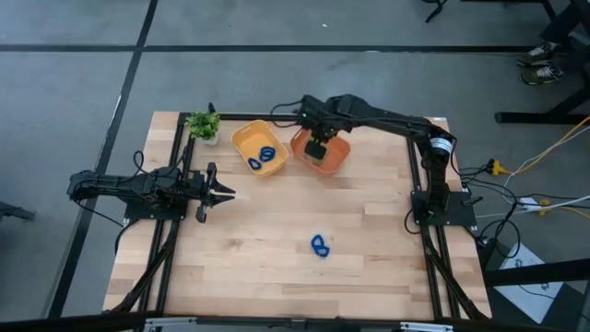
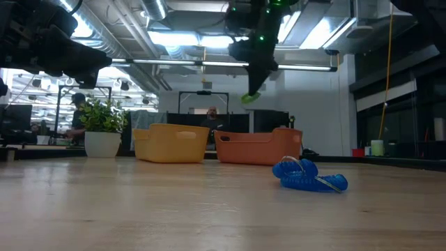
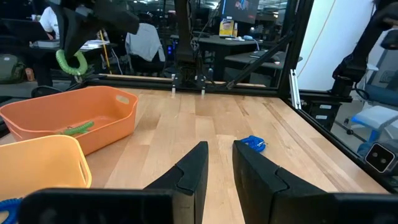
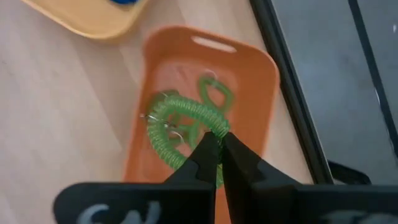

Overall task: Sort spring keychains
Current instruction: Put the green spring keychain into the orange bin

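Green spring keychain [image 4: 180,127] pinched between the closed fingers of the right gripper [image 4: 217,144], dangling directly above the orange tray [image 4: 258,93], clear of its rim. Below the gripper, on the tray floor, more green keychains [image 4: 214,93]. Just beside, toward the left arm, the yellow tray [image 1: 247,138] with blue keychains [image 1: 264,158] inside. Well apart, out on open tabletop with free room on every side, a lone blue spring keychain [image 1: 319,246]. Parked near the table's left edge, the left gripper [image 1: 219,193], fingers [image 3: 193,171] slightly parted and empty. Potted plant [image 1: 203,124] at the far corner.
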`<state>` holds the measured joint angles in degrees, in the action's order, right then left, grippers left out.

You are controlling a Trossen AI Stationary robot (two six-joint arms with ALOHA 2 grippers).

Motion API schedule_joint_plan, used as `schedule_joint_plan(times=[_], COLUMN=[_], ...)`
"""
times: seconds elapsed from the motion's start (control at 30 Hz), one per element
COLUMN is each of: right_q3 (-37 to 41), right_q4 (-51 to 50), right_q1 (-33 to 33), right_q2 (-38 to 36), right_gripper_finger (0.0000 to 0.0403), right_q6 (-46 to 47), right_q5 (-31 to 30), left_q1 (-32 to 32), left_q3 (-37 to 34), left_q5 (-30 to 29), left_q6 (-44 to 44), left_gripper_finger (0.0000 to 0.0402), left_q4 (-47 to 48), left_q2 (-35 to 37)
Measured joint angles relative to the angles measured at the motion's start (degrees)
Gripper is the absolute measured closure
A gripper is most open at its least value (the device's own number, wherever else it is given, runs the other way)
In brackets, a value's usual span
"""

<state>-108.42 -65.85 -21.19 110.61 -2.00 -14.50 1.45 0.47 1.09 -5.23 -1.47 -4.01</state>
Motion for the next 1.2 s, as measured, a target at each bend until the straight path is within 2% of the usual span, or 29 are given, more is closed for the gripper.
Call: schedule_joint_plan(times=[0.3,0.47,0.7,0.83,1.2], right_q3=[1.6,7.6,16.9,21.1,25.8], right_q4=[-0.3,2.7,11.2,15.7,20.1], right_q1=[-3.6,-5.2,-7.4,-8.2,-10.1], right_q2=[0.0,0.0,0.0,0.0,0.0], right_gripper_finger=[0.0393,0.0393,0.0393,0.0392,0.0343], right_q6=[0.1,-0.4,-1.5,-2.1,-1.8], right_q5=[0.1,0.2,8.0,8.7,8.5], left_q1=[0.0,0.0,0.0,0.0,0.0], left_q3=[0.0,0.0,0.0,0.0,0.0], left_q5=[0.0,0.0,0.0,0.0,0.0], left_q6=[0.0,0.0,0.0,0.0,0.0], left_gripper_finger=[0.0331,0.0331,0.0332,0.0331,0.0331], left_q4=[0.0,0.0,0.0,0.0,0.0], left_q2=[0.0,0.0,0.0,0.0,0.0])
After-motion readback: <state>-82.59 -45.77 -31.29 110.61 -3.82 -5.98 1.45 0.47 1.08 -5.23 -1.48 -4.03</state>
